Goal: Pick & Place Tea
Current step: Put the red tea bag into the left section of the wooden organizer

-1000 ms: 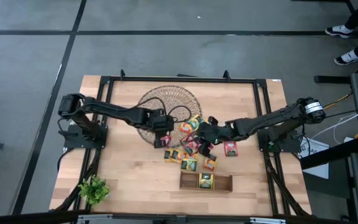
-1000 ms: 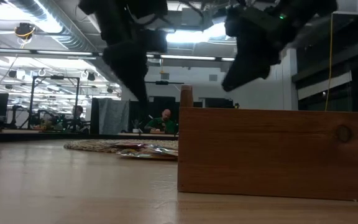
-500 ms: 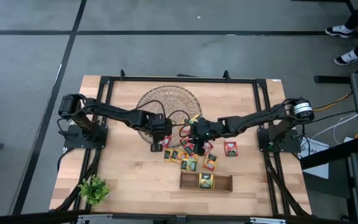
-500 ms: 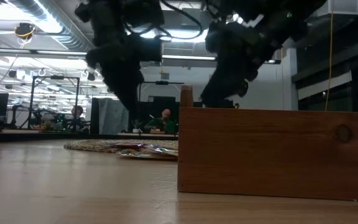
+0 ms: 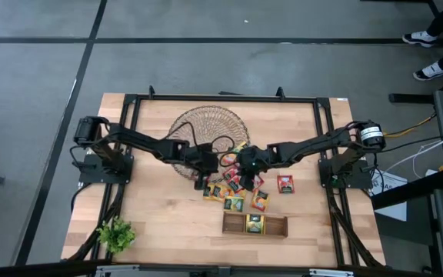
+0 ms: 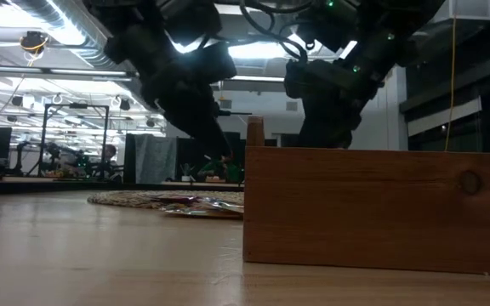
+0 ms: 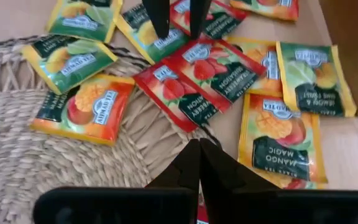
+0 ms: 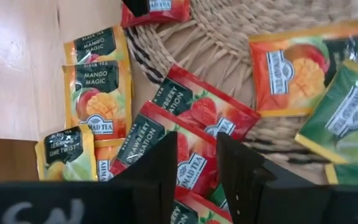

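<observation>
Several red, yellow, green and orange tea sachets lie flat in a loose pile, some on the table and some on the wicker dish's rim. My left gripper is shut, above the dish's near right edge, with a red sachet at its fingers. My right gripper is open and low over the pile. Its fingers stand either side of a red strawberry sachet, and I cannot tell whether they touch it. In the low view the tray wall hides its tips. My left gripper is shut with a sliver of red showing between its fingers. From the right wrist view a dark fingertip sits at the edge of the red sachet, which lies over the dish's rim. The fingers slant down from the table's left. The gripper itself hides the hold.
A narrow wooden three-compartment tray sits near the table's near edge and holds one sachet in its middle compartment. The round wicker dish lies toward the far side. A small green plant stands at the near left corner. Both grippers work close together.
My right gripper has moved down toward the sachet pile. My left gripper has shifted a little toward the table's right, toward the pile, and has tipped lower. The sachets on the table have stayed in place.
</observation>
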Controlling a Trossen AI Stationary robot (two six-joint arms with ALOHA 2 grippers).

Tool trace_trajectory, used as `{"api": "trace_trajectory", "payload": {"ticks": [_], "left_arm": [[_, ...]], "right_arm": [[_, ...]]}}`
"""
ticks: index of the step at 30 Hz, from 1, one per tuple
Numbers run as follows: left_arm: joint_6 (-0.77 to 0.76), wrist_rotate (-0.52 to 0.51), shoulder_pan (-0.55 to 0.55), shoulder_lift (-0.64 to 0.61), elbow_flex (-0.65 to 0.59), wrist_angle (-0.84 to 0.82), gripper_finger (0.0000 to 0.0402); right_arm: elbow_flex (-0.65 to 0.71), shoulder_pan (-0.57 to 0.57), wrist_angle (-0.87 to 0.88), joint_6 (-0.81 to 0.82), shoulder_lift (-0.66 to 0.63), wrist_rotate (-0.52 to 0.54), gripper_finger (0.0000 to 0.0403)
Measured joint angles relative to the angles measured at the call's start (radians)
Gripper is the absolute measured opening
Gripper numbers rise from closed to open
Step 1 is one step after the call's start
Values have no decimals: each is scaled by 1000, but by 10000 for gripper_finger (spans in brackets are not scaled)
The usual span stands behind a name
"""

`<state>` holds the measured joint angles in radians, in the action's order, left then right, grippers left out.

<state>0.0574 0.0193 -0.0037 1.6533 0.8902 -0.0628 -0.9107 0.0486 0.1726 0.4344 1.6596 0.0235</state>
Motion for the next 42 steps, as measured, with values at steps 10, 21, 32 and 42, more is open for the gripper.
{"api": "trace_trajectory", "payload": {"ticks": [10,21,32,42], "left_arm": [[78,14,0,55,0,34,9],[123,17,0,60,0,37,22],[-100,22,14,60,0,31,32],[-358,97,49,68,0,-5,67]], "right_arm": [[0,-3,17,113,6,0,111],[0,-20,-33,116,94,14,111],[-6,-54,-104,114,190,6,86],[-4,-54,-124,108,208,2,44]]}}
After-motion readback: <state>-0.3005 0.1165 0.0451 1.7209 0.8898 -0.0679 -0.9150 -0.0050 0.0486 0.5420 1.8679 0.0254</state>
